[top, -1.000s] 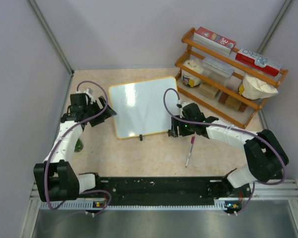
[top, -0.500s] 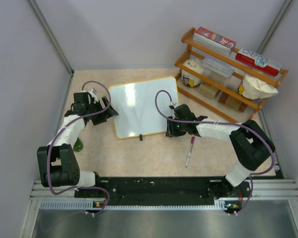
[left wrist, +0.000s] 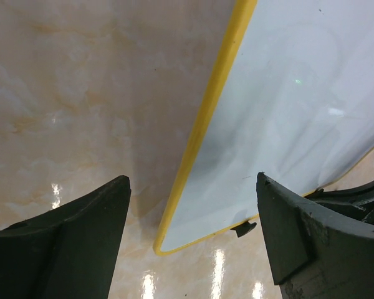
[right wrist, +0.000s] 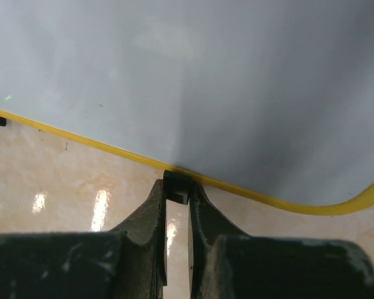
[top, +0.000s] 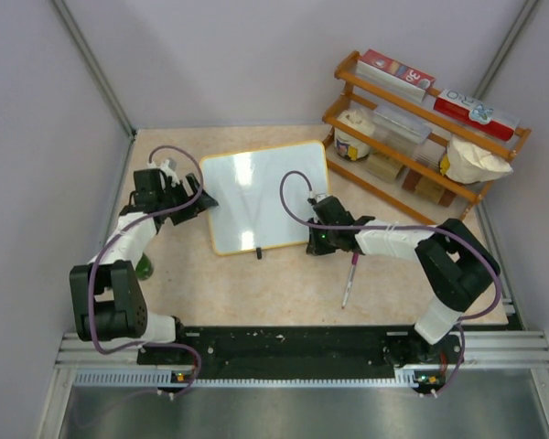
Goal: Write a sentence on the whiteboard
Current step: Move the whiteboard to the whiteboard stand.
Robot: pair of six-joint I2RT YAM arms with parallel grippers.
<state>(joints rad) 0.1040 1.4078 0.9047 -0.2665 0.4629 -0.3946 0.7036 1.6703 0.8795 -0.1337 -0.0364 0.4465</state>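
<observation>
The whiteboard lies flat on the table, glossy white with a thin yellow frame. My right gripper is at its near right corner, shut on a small black clip foot that sticks out from the yellow edge. The board's white face fills the right wrist view above the fingers. My left gripper hangs open over the board's left edge, with the near left corner and the other clip foot between its fingers. It touches nothing.
A marker pen lies on the table near the right arm, in front of the board. A wooden rack with boxes, a tub and a bag stands at the back right. A green object sits by the left arm.
My right gripper moved left to the board's near right clip foot and shut on it. My left gripper shifted slightly toward the board's left edge and stayed open.
</observation>
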